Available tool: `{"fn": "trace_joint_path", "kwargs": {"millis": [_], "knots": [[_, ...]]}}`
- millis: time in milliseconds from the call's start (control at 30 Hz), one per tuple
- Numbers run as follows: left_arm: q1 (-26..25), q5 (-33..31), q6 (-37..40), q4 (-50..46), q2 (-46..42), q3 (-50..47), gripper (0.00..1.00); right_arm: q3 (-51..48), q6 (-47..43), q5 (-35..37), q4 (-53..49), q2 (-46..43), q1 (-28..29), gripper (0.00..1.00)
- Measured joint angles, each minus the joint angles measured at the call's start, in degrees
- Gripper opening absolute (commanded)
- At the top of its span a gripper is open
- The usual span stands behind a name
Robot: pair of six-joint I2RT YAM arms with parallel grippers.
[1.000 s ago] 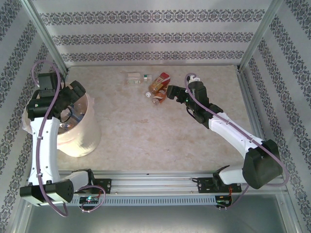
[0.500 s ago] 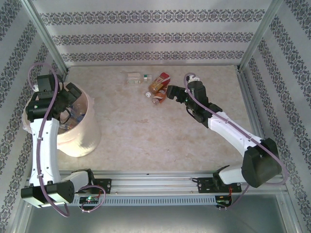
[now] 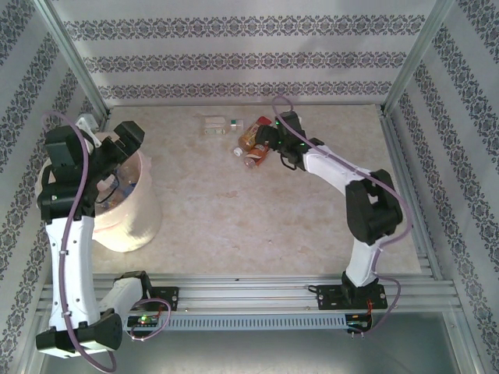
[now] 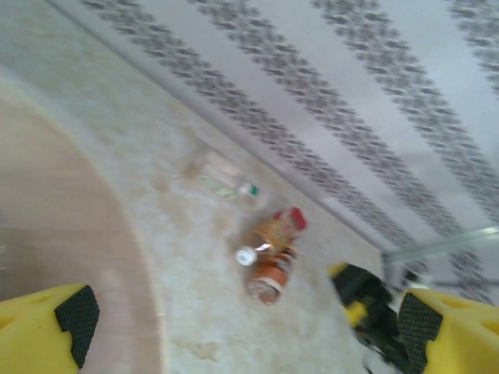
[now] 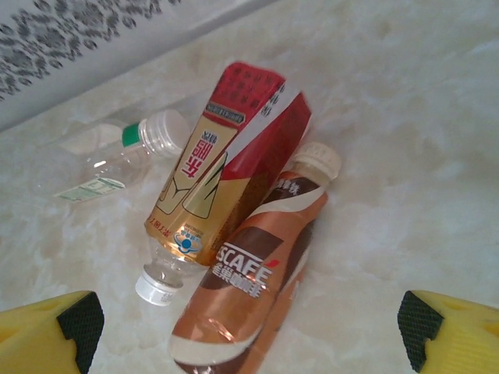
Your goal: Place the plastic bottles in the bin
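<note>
Right gripper [image 5: 251, 331], jaws spread wide, hovers over the brown coffee bottle [image 5: 257, 265]; its length runs straight ahead, crosswise to the jaws.

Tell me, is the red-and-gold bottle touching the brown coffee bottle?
Touching. The right wrist view shows the red-and-gold bottle lying against the brown coffee bottle, no gap.
</note>
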Motion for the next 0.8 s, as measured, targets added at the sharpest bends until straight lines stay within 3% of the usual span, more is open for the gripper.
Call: {"fn": "trace_joint_path", "kwargs": {"millis": [167,433,800], "knots": [[-2.3,6.6,-1.6,7.1,0.3,-3.4,1.00,8.2,4.6,0.4,-4.8,9.6,2.6,0.91],[-3.2,7.8,-1.8,9.0,0.5,-4.7,1.00,18.0,9.5,3.6,-11.2,19.5,5.2,0.82],[-3.6,7.8,-1.8,9.1,1.7,-4.9,1.00,18.5,12.0,7.7,-13.6,21.1,5.6,0.70]]}}
